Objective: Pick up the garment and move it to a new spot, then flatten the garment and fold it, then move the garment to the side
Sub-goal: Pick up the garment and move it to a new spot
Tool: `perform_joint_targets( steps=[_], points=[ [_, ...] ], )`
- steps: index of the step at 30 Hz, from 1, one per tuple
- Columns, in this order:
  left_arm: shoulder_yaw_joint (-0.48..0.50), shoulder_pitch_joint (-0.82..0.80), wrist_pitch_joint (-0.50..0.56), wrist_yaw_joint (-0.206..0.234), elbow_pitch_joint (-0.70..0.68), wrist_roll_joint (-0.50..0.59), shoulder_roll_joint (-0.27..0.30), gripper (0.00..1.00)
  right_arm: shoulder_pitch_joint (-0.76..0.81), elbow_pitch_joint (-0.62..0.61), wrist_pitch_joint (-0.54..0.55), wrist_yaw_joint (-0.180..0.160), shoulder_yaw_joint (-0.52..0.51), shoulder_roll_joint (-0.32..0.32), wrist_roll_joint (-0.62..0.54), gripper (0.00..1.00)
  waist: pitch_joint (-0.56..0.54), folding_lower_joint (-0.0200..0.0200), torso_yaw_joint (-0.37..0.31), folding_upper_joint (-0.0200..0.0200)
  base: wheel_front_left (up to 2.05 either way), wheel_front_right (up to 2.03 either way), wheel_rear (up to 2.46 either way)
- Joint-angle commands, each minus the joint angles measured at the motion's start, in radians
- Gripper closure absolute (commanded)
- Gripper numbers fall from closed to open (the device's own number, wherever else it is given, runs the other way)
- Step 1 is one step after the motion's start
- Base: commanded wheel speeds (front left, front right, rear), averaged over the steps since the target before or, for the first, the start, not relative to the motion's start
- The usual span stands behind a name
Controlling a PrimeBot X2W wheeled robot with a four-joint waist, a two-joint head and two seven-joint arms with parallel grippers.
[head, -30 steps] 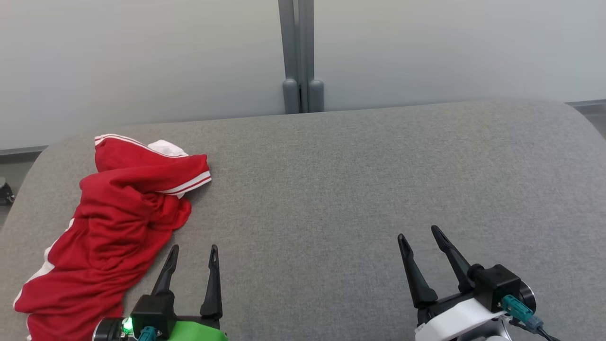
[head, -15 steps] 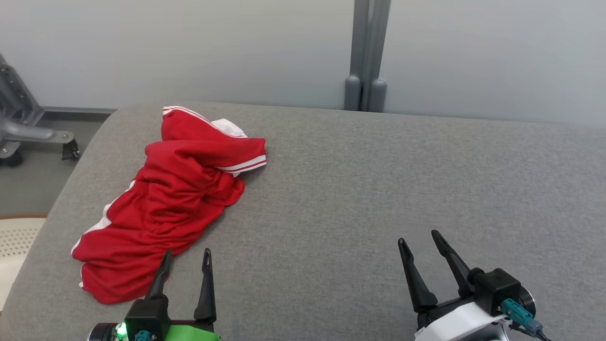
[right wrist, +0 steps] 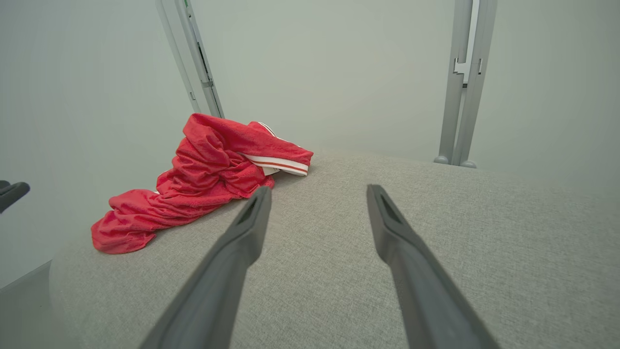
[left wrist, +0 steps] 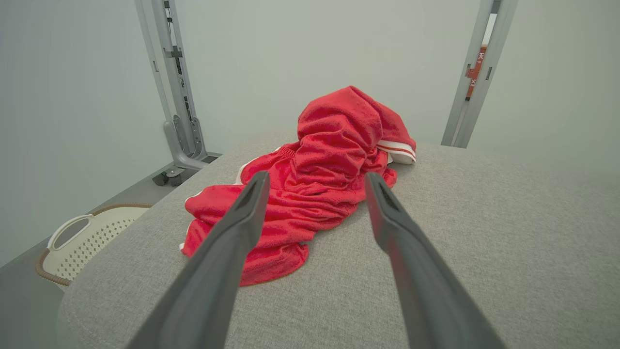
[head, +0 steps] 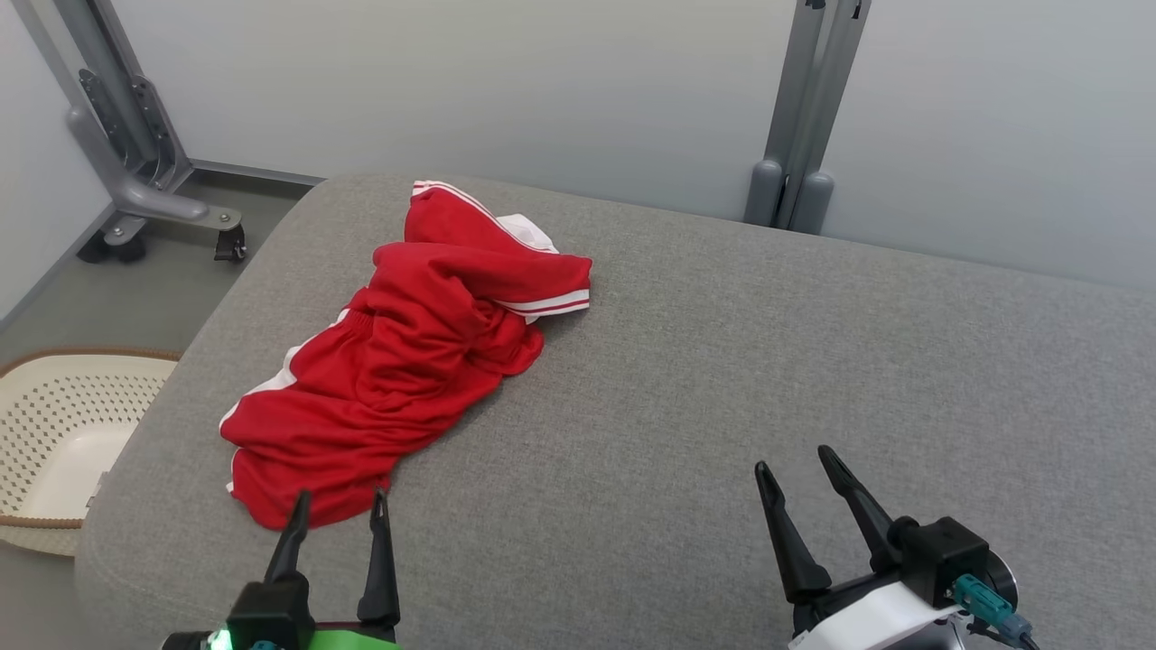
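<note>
Red cloth with white side stripes: that is your garment (head: pixel 406 361), lying crumpled in a heap on the left part of the grey fabric-covered desk (head: pixel 722 361). It runs from the near left towards the far middle. Its striped hem sits at the far end, with a bit of white lining showing there.

Your left pincer (head: pixel 340 496) stands wide and holds nothing. Its two dark fingers point away from you, with the tips at the near edge of the garment. In the head view the left fingertip overlaps the red hem, but you cannot tell whether it touches. In the left wrist view the heap sits framed between the two fingers.

Your right pincer (head: pixel 795 460) is also spread wide and empty. It hangs over bare desk on the near right, well apart from the garment, and its fingers lean slightly to the left.

Off the desk's left edge, a cream perforated basket (head: pixel 54 433) with a brown rim stands on the floor. Beyond it is the foot of a grey wheeled frame (head: pixel 144 194). Twin grey posts (head: pixel 795 117) rise against the pale wall behind the far edge.
</note>
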Motion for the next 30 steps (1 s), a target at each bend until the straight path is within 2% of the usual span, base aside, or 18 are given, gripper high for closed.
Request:
perform_joint_targets(
  steps=[1,7,10,12,15,21,24,30],
  points=[
    [-0.009,-0.008,-0.001,-0.016,0.010,0.018,0.005,0.00,0.000,0.001,-0.003,0.000,0.003,-0.003,0.005,0.00,0.004,0.0000,-0.003,0.0000,0.00,0.00,0.00],
    [-0.044,-0.167,0.000,-0.080,0.055,0.059,0.038,0.00,-0.017,0.001,-0.003,0.000,0.007,-0.003,-0.008,0.00,0.059,0.0000,-0.021,0.0000,0.00,0.00,0.00],
    [-0.049,-0.314,0.055,-0.107,0.067,0.047,0.061,0.00,-0.039,0.000,-0.003,0.000,-0.002,-0.004,-0.026,0.00,0.113,0.0000,-0.033,0.0000,0.00,0.00,0.00],
    [-0.045,-0.410,0.123,-0.125,0.083,0.009,0.067,0.00,-0.053,-0.004,-0.003,0.000,-0.009,-0.004,-0.037,0.00,0.150,0.0000,-0.040,0.0000,0.00,0.00,0.00],
    [-0.046,-0.563,0.251,-0.141,0.140,-0.035,0.105,0.00,-0.082,-0.005,-0.003,0.000,-0.012,-0.004,-0.054,0.00,0.200,0.0000,-0.055,0.0000,0.00,0.00,0.00],
    [-0.081,-0.808,0.537,-0.152,0.343,-0.117,0.182,0.00,-0.133,-0.008,-0.003,0.000,-0.025,-0.004,-0.052,0.00,0.274,0.0000,-0.109,0.0000,0.00,0.00,0.00],
    [-0.104,-0.903,0.648,-0.154,0.439,-0.207,0.220,0.00,-0.163,-0.016,-0.003,0.000,-0.038,-0.003,-0.046,0.00,0.316,0.0000,-0.149,0.0000,0.00,0.00,0.00],
    [-0.128,-0.945,0.730,-0.154,0.539,-0.298,0.278,0.00,-0.194,-0.037,-0.003,0.000,-0.058,-0.003,-0.051,0.00,0.379,0.0000,-0.185,0.0000,0.00,0.00,0.00]
  ],
)
